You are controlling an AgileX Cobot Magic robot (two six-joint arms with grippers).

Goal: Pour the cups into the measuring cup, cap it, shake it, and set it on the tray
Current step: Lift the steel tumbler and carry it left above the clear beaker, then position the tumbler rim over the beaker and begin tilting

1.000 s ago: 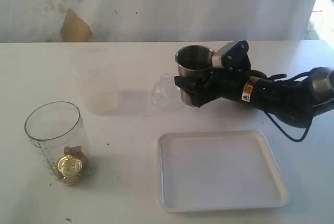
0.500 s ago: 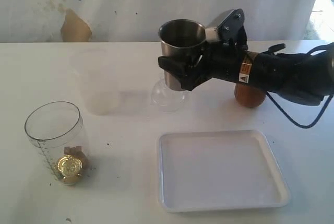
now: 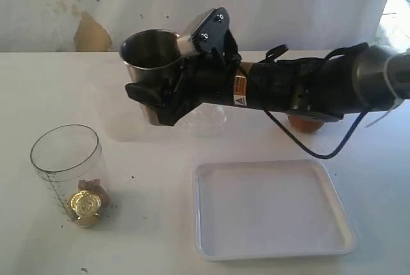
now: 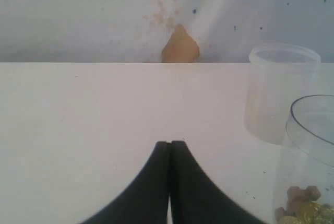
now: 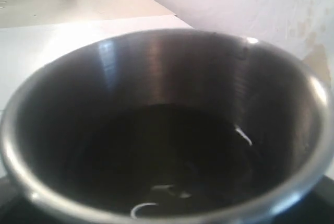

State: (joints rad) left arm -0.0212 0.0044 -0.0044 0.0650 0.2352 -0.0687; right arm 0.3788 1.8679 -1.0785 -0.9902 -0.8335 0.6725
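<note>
While the right hand (image 3: 160, 99) clasps the steel tumbler (image 3: 150, 57) above the desk (image 3: 147, 224), its arm hides most of the wooden cup (image 3: 307, 124) and the top of the clear lid (image 3: 206, 118). A frosted tub (image 3: 118, 111) stands near the measuring cup (image 3: 64, 166). The left hand (image 4: 169, 172) is pinched shut, empty.

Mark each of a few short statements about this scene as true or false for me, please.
1. The right fingers hold the steel tumbler in the air. True.
2. The measuring cup lies on its side. False: it stands upright, with gold coins at its bottom.
3. The left fingers are shut, holding nothing. True.
4. The wooden cup stands on the tray. False: it stands on the table behind the right arm, off the tray.
</note>
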